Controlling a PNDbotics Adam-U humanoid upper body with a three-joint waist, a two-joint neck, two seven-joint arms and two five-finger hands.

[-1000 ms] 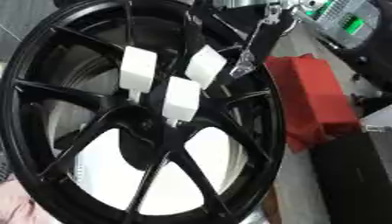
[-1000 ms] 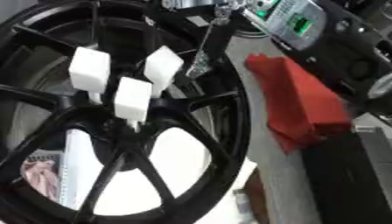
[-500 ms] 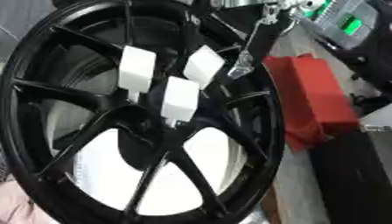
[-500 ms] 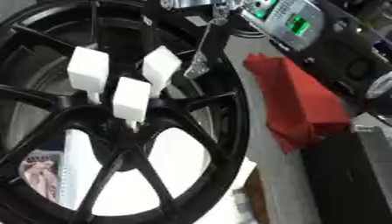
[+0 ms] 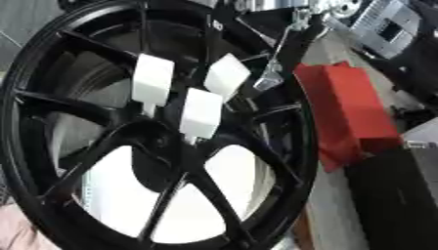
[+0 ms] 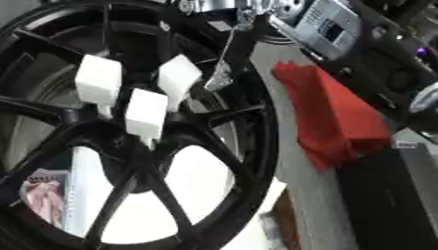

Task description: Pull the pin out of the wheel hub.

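Three white blocks [image 5: 201,113] crowd the hub of the black wheel [image 5: 295,146] (gaps between spokes open); red cloth [image 6: 334,114] flanks its right.

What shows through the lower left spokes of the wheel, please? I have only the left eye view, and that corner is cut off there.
Observer: In the right eye view, a grey basket with pink cloth in it shows through the gap between the lower left spokes of the black wheel.
Operator: Thank you. Is there anything to the right of the red cloth that I am missing?
Observer: Yes, a rounded silver part shows at the right edge, level with the cloth. I cannot tell what it belongs to.
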